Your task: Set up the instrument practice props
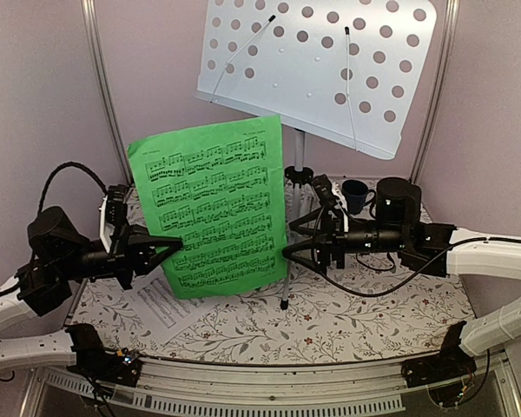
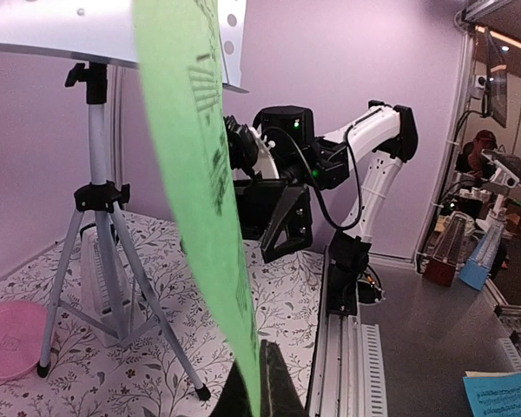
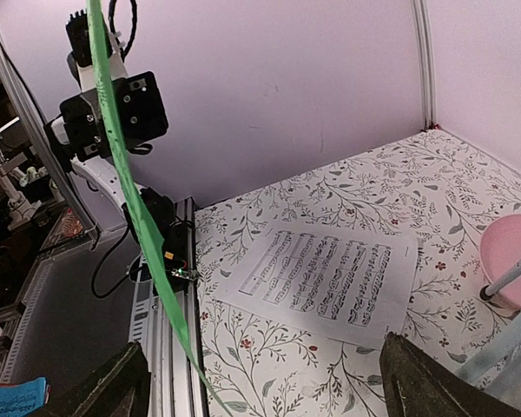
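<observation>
A floral-print tabletop [image 1: 356, 317] fills the pale purple booth. Nearest, the white music sheet [image 1: 161, 304] lies flat, front-left of the music stand [image 1: 321, 61]. Just before the stand, the left gripper [image 1: 174, 245] is clenched on the green music sheet [image 1: 210, 208], holding it upright. The right gripper [image 1: 288, 251] gapes wide at its right edge, grasping nothing. This looks like the mounting step; next the right gripper needs to take the sheet from the left.

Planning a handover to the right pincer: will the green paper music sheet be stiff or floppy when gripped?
Probably floppy: the green paper music sheet curves in the left wrist view, pinched at one edge by the shut left pincer. Likely light, since that pinch holds it upright. It may bend away if the open right pincer nudges it.
</observation>
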Robot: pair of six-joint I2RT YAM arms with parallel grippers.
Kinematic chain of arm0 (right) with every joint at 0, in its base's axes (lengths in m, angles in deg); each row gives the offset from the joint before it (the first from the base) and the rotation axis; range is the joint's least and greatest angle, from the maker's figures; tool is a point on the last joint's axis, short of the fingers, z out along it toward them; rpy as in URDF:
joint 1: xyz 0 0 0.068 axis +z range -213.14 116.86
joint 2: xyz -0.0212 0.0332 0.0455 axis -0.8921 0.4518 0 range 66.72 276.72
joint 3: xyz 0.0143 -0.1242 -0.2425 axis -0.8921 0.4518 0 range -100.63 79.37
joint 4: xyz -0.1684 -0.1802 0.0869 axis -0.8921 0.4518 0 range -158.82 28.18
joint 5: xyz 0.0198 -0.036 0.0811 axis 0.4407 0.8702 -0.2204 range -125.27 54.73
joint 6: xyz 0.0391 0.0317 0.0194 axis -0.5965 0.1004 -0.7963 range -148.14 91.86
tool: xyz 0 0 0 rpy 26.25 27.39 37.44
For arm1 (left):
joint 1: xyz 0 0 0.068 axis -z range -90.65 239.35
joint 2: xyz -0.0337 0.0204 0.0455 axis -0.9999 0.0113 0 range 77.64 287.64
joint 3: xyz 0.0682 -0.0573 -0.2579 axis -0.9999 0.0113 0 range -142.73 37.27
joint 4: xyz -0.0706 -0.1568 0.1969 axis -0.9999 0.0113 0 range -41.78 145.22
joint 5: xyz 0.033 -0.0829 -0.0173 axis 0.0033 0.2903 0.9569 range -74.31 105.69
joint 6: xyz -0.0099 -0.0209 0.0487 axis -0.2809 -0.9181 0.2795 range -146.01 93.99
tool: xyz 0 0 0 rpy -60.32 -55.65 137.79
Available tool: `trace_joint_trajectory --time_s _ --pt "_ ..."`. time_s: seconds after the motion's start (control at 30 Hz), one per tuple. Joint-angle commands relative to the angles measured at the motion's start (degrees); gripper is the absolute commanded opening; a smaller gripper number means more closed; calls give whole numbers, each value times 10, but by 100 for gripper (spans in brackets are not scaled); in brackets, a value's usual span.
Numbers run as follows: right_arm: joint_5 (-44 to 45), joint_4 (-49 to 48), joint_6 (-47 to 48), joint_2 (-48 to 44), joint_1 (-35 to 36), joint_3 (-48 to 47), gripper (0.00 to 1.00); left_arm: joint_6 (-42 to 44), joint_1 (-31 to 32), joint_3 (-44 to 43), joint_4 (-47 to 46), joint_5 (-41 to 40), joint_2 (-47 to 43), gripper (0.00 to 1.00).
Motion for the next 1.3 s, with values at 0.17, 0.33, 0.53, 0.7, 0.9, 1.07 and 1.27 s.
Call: trace_joint_trajectory --time_s 0.17,0.33,0.53,0.7,0.9,1.07,1.27 --pt "-44 -66 -28 16 20 -8 83 -33 -5 43 -119 18 2 0" --pt "-65 -114 -53 8 20 16 61 -56 -6 66 -193 16 18 0" --pt "-91 -132 -73 8 21 19 32 -72 -6 87 -262 5 33 0" --pt "-53 -62 -58 -19 20 10 0 -73 -7 82 -224 -27 38 7" --pt "23 185 24 -55 21 -36 0 -19 -8 30 -46 -67 18 62" --pt "89 389 96 -61 21 -100 0 28 -11 -30 105 -127 8 85" --pt "171 565 131 -41 35 -177 0 91 -13 -125 241 -162 57 99"
